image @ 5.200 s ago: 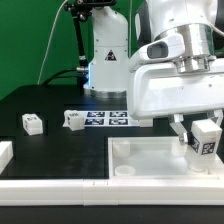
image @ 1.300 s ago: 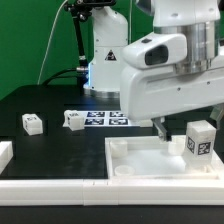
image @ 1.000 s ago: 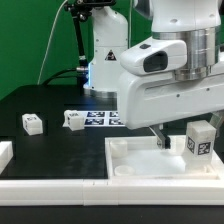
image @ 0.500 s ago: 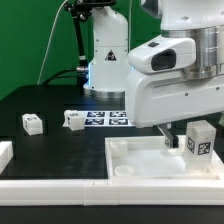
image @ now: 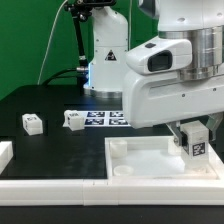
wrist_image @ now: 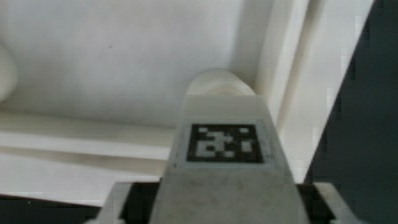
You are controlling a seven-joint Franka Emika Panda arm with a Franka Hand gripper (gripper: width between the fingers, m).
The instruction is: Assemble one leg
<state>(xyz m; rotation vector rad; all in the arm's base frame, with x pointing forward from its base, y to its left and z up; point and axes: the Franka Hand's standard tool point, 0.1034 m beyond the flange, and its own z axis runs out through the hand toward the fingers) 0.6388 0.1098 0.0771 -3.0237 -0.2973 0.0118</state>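
Observation:
A leg (image: 198, 144), a stubby white block with a fiducial tag, stands upright in the corner of the large white panel (image: 140, 152) on the exterior view's right. My gripper (image: 194, 140) straddles it, one finger on each side. In the wrist view the leg (wrist_image: 222, 140) fills the middle between my fingers (wrist_image: 135, 206), with a dark strip showing on each side of it, and the jaws are closed on it. The panel's raised rim (wrist_image: 89, 120) lies beyond. Two more legs (image: 32, 123) (image: 73, 120) lie on the black table at the exterior view's left.
The marker board (image: 105, 118) lies behind the panel near the robot base (image: 105, 60). A white part (image: 4, 152) sits at the exterior view's left edge. A white bar (image: 60, 188) runs along the front of the table.
The leg was already held between my fingers. Now my gripper has moved only slightly, with its fingers around the leg.

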